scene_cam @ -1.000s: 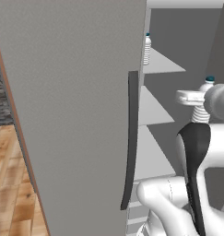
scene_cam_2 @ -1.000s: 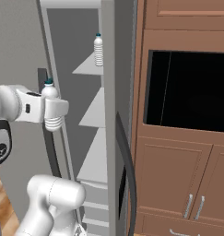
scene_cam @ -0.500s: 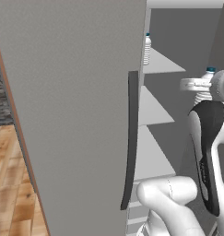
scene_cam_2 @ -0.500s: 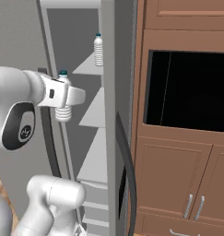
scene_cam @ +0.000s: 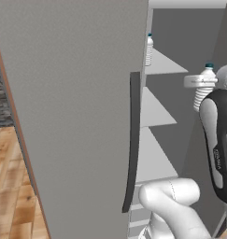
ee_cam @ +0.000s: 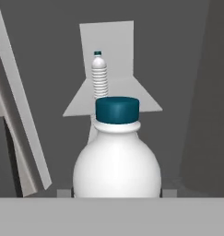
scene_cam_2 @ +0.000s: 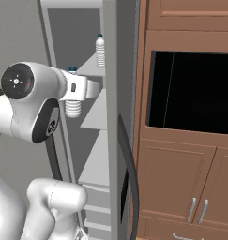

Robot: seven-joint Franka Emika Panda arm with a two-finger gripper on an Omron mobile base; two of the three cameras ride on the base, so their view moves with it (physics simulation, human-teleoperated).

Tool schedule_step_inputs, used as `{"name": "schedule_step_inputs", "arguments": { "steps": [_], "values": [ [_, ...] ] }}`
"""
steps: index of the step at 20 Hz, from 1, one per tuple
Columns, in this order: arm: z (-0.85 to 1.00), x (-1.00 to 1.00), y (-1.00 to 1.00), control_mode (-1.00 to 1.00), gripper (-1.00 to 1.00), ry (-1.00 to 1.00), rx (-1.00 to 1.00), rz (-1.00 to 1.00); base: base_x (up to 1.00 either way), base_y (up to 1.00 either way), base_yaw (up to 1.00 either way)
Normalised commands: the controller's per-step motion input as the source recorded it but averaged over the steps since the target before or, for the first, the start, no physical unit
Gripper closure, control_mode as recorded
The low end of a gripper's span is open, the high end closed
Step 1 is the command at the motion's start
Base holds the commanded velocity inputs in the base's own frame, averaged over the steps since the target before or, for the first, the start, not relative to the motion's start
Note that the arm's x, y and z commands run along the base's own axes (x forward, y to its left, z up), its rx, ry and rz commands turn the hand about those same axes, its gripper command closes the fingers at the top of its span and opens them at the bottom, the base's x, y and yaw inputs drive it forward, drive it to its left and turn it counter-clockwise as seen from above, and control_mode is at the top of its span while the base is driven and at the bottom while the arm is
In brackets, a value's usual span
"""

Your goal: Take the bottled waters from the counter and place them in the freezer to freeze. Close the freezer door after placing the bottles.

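My gripper point(scene_cam_2: 77, 89) is shut on one bottled water point(scene_cam_2: 73, 104), gripping it just under its dark teal cap and holding it upright at the freezer's point(scene_cam_2: 64, 28) open front, above the middle shelves. In the left base view that held bottle point(scene_cam: 203, 91) hangs in the gripper point(scene_cam: 202, 81) to the right of the shelves. The hand view looks down on the held bottle point(ee_cam: 116, 161). The second bottled water point(scene_cam_2: 100, 50) point(scene_cam: 149, 50) point(ee_cam: 99, 76) stands upright on the top shelf, further in. The freezer door point(scene_cam: 73, 116) stands swung open at the right. The counter is out of view.
The open door's long dark handle point(scene_cam: 132, 140) faces away from the shelves. Pale shelves point(scene_cam: 154, 114) step down inside the grey freezer. The matching grey door point(scene_cam_2: 117, 117) stands shut at the left of the opening. Beyond the open door are a black oven recess point(scene_cam_2: 190, 91) and brown cabinets point(scene_cam_2: 181, 187).
The arm has lifted the held bottle and carried it forward towards the freezer shelves. The bottle on the top shelf and the door have not moved.
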Motion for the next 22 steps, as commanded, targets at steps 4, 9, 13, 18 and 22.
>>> {"name": "schedule_step_inputs", "arguments": {
  "steps": [4, 9, 13, 18, 22],
  "values": [
    [0.00, 0.37, 0.09, -1.00, 1.00, -0.02, -0.02, 0.01, 0.00, 0.00, 0.00],
    [0.12, 0.23, 0.03, -1.00, 1.00, 0.00, -0.04, 0.00, 0.00, 0.00, 0.00],
    [0.07, 0.29, 0.00, -1.00, 1.00, 0.00, -0.04, 0.00, 0.00, 0.00, 0.00],
    [0.04, 0.18, 0.00, -1.00, 1.00, -0.04, -0.01, 0.00, 0.00, 0.00, 0.00],
    [0.00, 0.24, 0.00, -1.00, 1.00, 0.00, 0.00, 0.00, 0.00, 0.00, 0.00]
  ]
}}
